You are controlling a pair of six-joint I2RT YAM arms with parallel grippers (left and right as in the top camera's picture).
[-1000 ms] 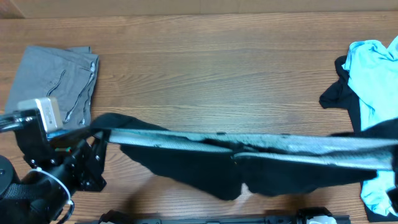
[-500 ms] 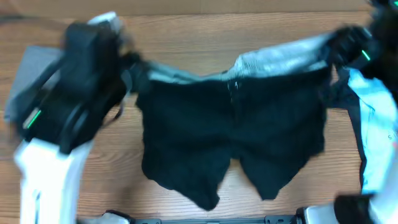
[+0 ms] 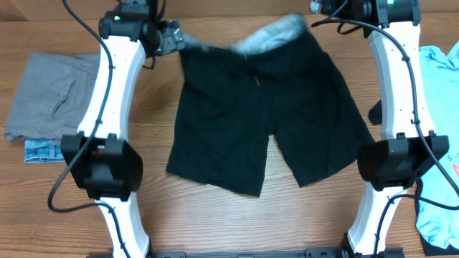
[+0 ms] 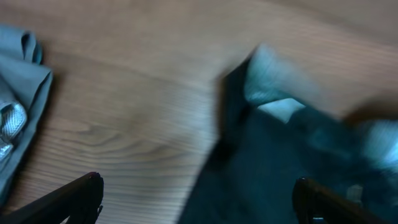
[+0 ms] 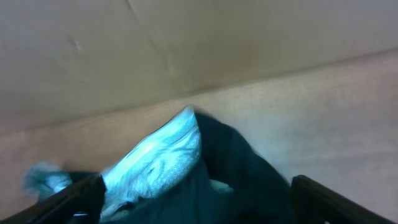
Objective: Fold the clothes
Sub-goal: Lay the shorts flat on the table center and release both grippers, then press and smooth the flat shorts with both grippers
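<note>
The clothes' main piece, a black pair of shorts (image 3: 265, 122), lies spread flat mid-table, legs toward the front and its grey-lined waistband (image 3: 276, 32) blurred at the far edge. My left gripper (image 3: 176, 39) hovers at the waistband's left corner. In the left wrist view this gripper (image 4: 196, 196) is open, fingertips (image 4: 84, 190) wide apart above wood and black fabric (image 4: 280, 162). My right gripper (image 3: 320, 10) is at the waistband's right corner. In the right wrist view it (image 5: 199, 199) also stands open, over the pale lining (image 5: 161, 155).
A folded grey garment (image 3: 50, 97) lies at the left with a denim piece (image 3: 43, 150) showing under its front edge. A light blue T-shirt (image 3: 437, 72) and dark cloth (image 3: 376, 111) sit at the right edge. Both white arms reach across the table.
The shorts, held stretched near the front edge, were swung to the far side and laid flat. Both grippers have opened and let go of the waistband.
</note>
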